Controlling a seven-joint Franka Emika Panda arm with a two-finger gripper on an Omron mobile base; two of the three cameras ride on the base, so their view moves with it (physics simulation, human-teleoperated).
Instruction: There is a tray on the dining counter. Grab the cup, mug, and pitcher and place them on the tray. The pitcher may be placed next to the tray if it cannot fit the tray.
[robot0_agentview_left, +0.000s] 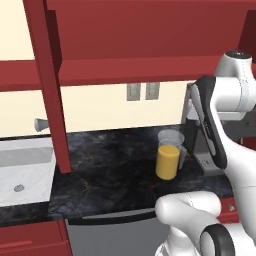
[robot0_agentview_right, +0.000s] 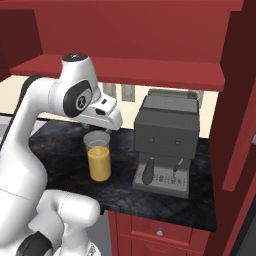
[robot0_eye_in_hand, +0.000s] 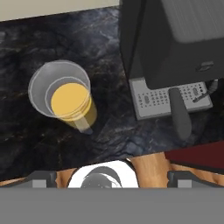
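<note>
One vessel is in reach: the pitcher (robot0_agentview_left: 168, 156) stands upright on the black counter (robot0_agentview_left: 110, 175), just left of the coffee machine (robot0_agentview_right: 166, 142). My pincer (robot0_eye_in_hand: 109, 178) hangs higher, off to its right and nearer to me, spread wide and holding nothing. I should descend leftward and forward and grip below the rim, since the machine crowds the right; open counter lies left and near.

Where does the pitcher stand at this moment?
The pitcher stands upright on the black countertop, just left of the grey coffee machine and right of the white sink.
</note>
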